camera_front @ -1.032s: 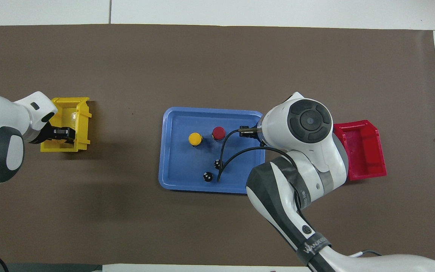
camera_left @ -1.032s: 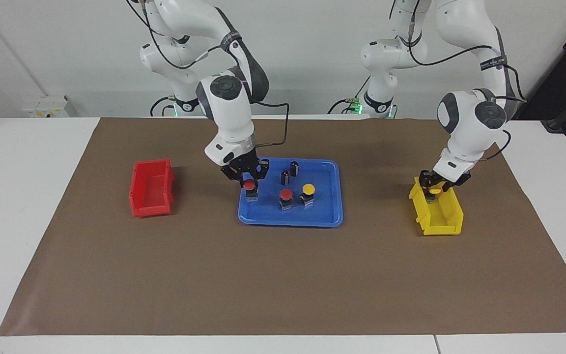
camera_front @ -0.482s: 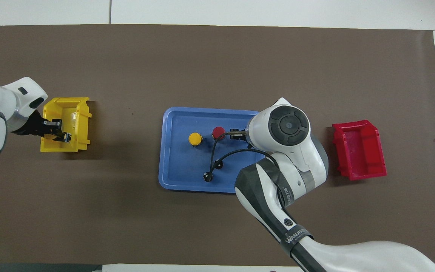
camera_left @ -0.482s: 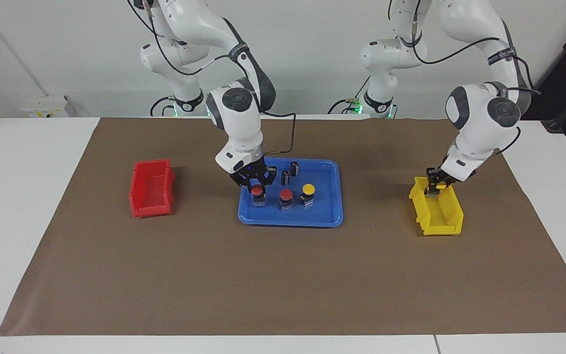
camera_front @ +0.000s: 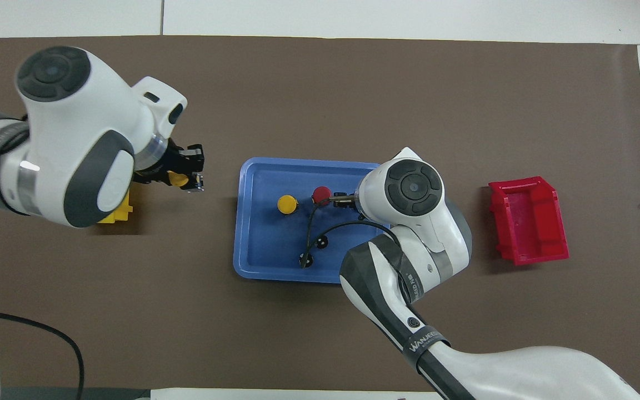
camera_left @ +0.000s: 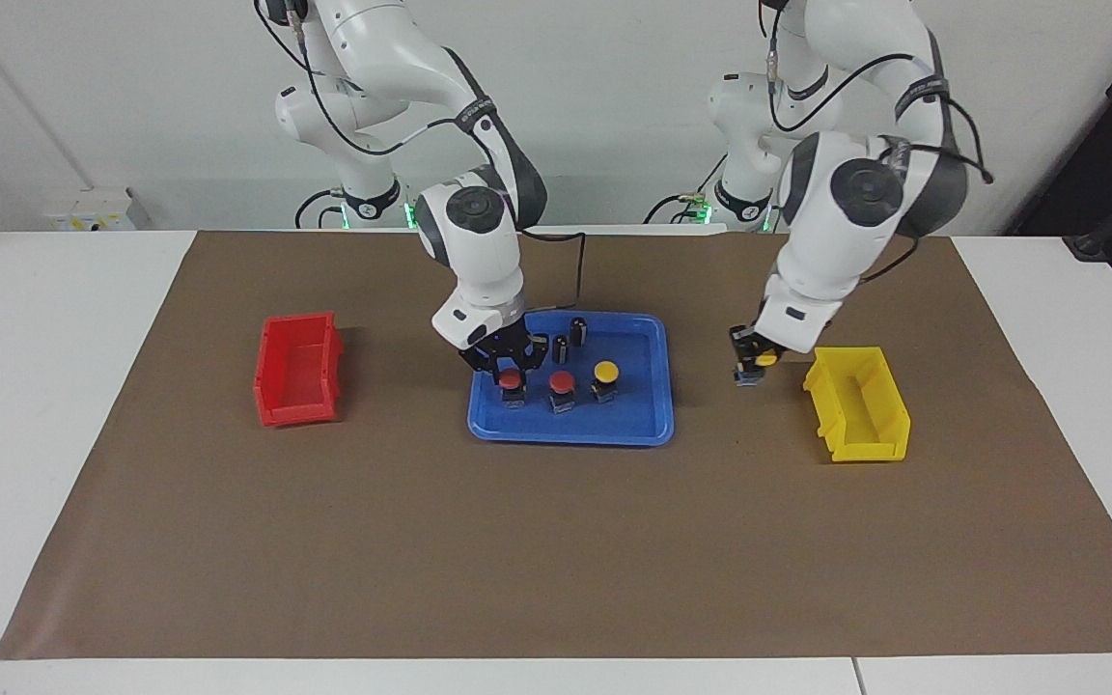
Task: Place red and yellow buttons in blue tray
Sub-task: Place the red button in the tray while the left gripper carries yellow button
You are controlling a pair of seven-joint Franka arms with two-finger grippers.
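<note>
Two placements running. My right gripper (camera_left: 510, 370) is low in the blue tray (camera_left: 648, 425), jaws pinching a red-capped button (camera_left: 511, 379) whose base looks at or near the tray floor. I want the base flat before spreading the jaws, then a straight lift clear of the second red button (camera_left: 562, 383) just beside it. Yellow button (camera_left: 605, 371) sits next in the row; two black cylinders (camera_left: 569, 339) are nearer the robots in the tray.

My left gripper (camera_left: 751, 362) carries the other yellow-capped button (camera_left: 764, 360), jaws clamped on it, over the brown mat (camera_left: 421, 541) between yellow bin (camera_left: 860, 405) and tray. I'd drop it in the bare end of the tray beside the placed yellow one. Red bin (camera_left: 297, 370) looks empty.
</note>
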